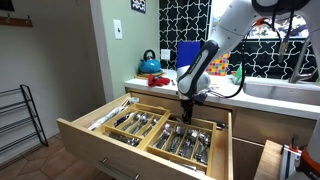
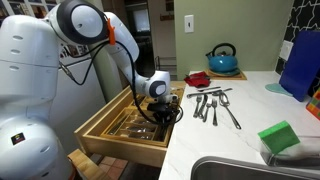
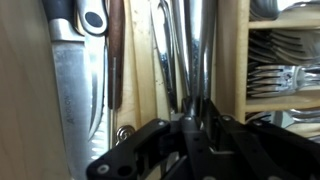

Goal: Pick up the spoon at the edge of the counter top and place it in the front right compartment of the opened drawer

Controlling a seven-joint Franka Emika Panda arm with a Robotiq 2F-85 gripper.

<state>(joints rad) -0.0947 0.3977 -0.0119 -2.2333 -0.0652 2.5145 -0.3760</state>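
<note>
The drawer [image 1: 110,150] stands open below the white counter top [image 1: 270,100], with two wooden cutlery trays full of silver cutlery. My gripper [image 1: 190,98] hangs low over the trays near the counter's edge, and it also shows in an exterior view [image 2: 160,106]. In the wrist view the jaws [image 3: 190,118] are opening slightly around the slim shiny handle of the spoon [image 3: 195,50], which lies along a narrow tray compartment. Its bowl is hidden. The drawer [image 2: 120,140] and counter top [image 2: 250,120] show in both exterior views.
Several forks and knives [image 2: 215,105] lie on the counter by its edge. A blue kettle [image 2: 222,58], a red cloth [image 2: 198,78], a green sponge [image 2: 278,136] and a sink [image 2: 250,170] are nearby. Knives [image 3: 70,80] and forks [image 3: 285,75] flank the spoon.
</note>
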